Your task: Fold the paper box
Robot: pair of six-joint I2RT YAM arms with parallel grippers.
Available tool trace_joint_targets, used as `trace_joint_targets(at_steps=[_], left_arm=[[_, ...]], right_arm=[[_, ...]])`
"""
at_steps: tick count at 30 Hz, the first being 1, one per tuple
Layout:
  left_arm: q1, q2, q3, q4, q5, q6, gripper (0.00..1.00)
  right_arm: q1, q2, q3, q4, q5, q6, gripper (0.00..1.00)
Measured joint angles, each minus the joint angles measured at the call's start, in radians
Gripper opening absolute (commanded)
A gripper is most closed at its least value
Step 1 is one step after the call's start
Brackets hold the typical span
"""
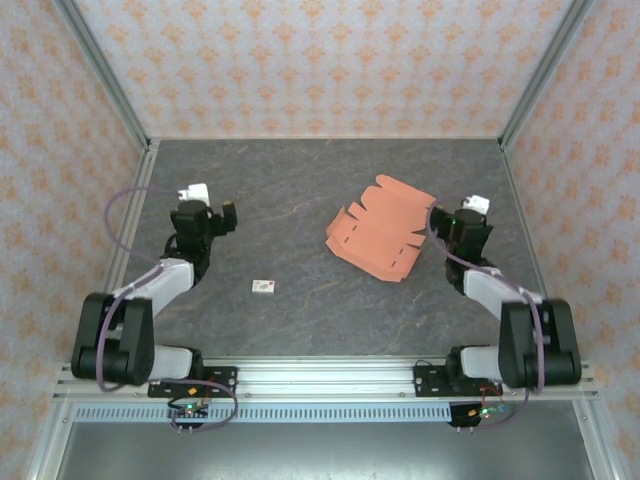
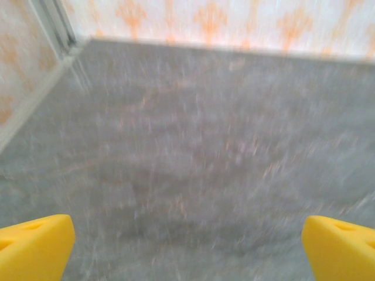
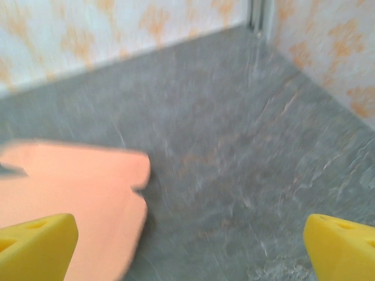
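The paper box (image 1: 380,230) is a flat salmon-orange die-cut sheet with tabbed flaps, lying on the dark table right of centre. My right gripper (image 1: 443,222) hovers at its right edge, open, with nothing between the yellow fingers (image 3: 35,246). In the right wrist view the sheet (image 3: 70,199) fills the lower left, blurred, under the left finger. My left gripper (image 1: 225,215) is open over bare table at the left, well away from the sheet. Its yellow fingertips (image 2: 35,246) stand wide apart in the blurred left wrist view.
A tiny white tag with a red mark (image 1: 264,286) lies on the table in front of the left arm. Patterned walls with metal posts (image 1: 105,75) enclose the table on three sides. The aluminium rail (image 1: 320,375) holding both arm bases runs along the near edge.
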Motion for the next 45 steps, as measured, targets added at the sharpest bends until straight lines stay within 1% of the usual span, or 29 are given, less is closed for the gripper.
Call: trace_joint_targets(at_steps=[1,3,5,6,8,10,11,13,16,20,26,28,29,32,34,35,42,45], left_arm=[[0.0,-0.032,0.035,-0.048,0.004,-0.039,1.0],[-0.001,-0.067,0.093,-0.122,0.035,-0.103,1.0],[-0.016,-0.084,0.13,-0.177,0.08,-0.159,0.99],[-0.033,-0.089,0.135,-0.197,0.093,-0.177,0.99],[-0.102,-0.098,0.135,-0.253,0.113,-0.209,0.99],[-0.17,-0.103,0.134,-0.294,0.124,-0.229,0.99],[-0.201,-0.106,0.132,-0.311,0.135,-0.241,0.99],[-0.232,-0.112,0.129,-0.33,0.143,-0.259,0.99],[-0.252,-0.111,0.129,-0.35,0.145,-0.275,0.98],[-0.278,-0.097,0.129,-0.375,0.142,-0.279,0.96],[-0.333,-0.092,0.129,-0.389,0.138,-0.282,0.94],[-0.343,-0.092,0.129,-0.39,0.138,-0.282,0.94],[-0.348,-0.092,0.129,-0.39,0.136,-0.282,0.94],[-0.354,-0.094,0.129,-0.391,0.134,-0.282,0.93],[-0.356,-0.104,0.129,-0.391,0.134,-0.282,0.92],[-0.357,-0.112,0.129,-0.391,0.132,-0.282,0.92],[-0.36,-0.216,0.117,-0.381,0.144,-0.243,0.9],[-0.36,-0.2,0.131,-0.377,0.205,-0.201,0.87]], right_arm=[[0.0,-0.06,0.031,-0.072,0.009,0.048,0.88],[0.009,-0.157,0.105,-0.217,0.018,0.139,0.87],[0.065,-0.207,0.172,-0.347,0.043,0.206,0.87],[0.106,-0.213,0.193,-0.402,0.056,0.228,0.87],[0.209,-0.203,0.22,-0.523,0.065,0.274,0.87],[0.26,-0.169,0.216,-0.615,0.048,0.312,0.85],[0.266,-0.148,0.204,-0.648,0.035,0.33,0.82],[0.267,-0.102,0.174,-0.695,0.006,0.36,0.8],[0.273,-0.019,0.154,-0.742,-0.026,0.389,0.76],[0.276,0.072,0.154,-0.728,-0.088,0.412,0.66],[0.276,0.193,0.154,-0.661,-0.133,0.42,0.33],[0.275,0.215,0.154,-0.647,-0.14,0.409,0.21],[0.272,0.219,0.156,-0.645,-0.145,0.409,0.17],[0.251,0.218,0.166,-0.64,-0.165,0.368,0.08],[0.233,0.208,0.183,-0.639,-0.192,0.314,0.02],[0.229,0.2,0.192,-0.64,-0.211,0.286,0.0],[0.227,0.181,0.348,-0.69,-0.438,-0.003,0.0],[0.227,0.167,0.424,-0.742,-0.523,-0.121,0.0]])
